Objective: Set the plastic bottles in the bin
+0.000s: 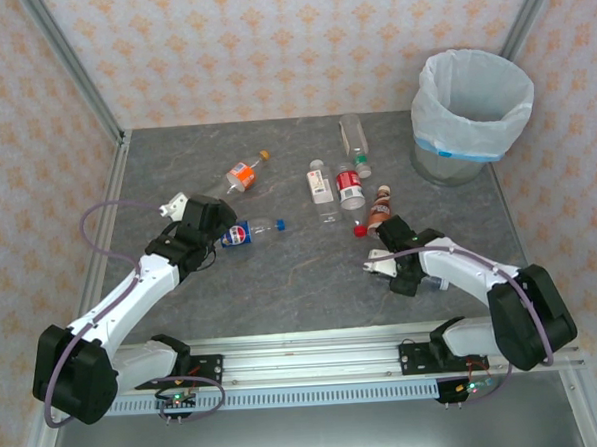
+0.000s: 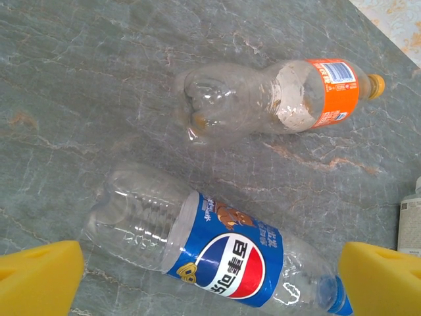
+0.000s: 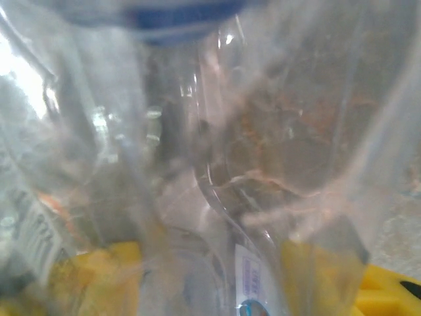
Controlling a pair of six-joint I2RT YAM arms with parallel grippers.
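Over a blue-labelled bottle (image 2: 223, 253) my left gripper (image 2: 210, 283) hangs open, a yellow pad (image 2: 39, 276) on each side of the bottle and apart from it. In the top view this bottle (image 1: 249, 231) lies just right of the left gripper (image 1: 214, 230). An orange-labelled bottle (image 2: 276, 99) lies beyond it. My right gripper (image 3: 210, 276) is low on the table (image 1: 281, 274), with a clear plastic bottle (image 3: 197, 164) between its yellow pads (image 3: 329, 276). The bin (image 1: 473, 114) stands at the back right.
More bottles lie mid-table: a white-labelled one (image 1: 322, 187), a red-labelled one (image 1: 349, 184), a brown one (image 1: 378, 209) and a clear one (image 1: 354, 135). Walls close the table at the back and sides.
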